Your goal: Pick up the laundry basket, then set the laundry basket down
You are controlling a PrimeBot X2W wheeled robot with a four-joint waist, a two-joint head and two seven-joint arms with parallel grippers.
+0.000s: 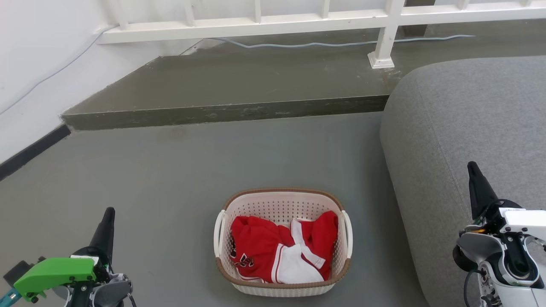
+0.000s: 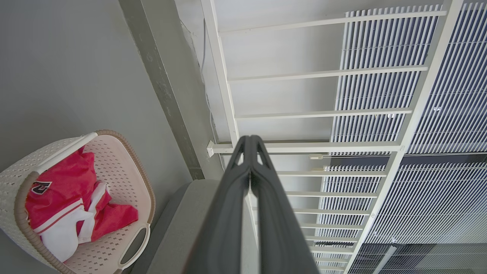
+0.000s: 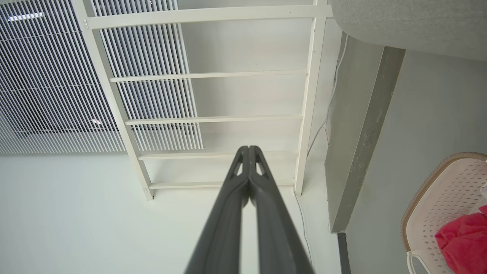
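Observation:
The laundry basket stands on the grey floor low in the middle of the head view, cream-white and perforated with a brown rim and white side handles. Red and white clothes lie inside it. My left gripper is shut at the lower left, well apart from the basket. At the lower right my right gripper is shut, raised in front of the sofa. The left wrist view has the basket at its lower left beside the shut left gripper. In the right wrist view, the basket sits at the right edge, away from the right gripper.
A grey sofa fills the right side, close to the basket. A raised concrete step crosses the floor behind, with a white railing and a cable on it. A white wall runs along the left.

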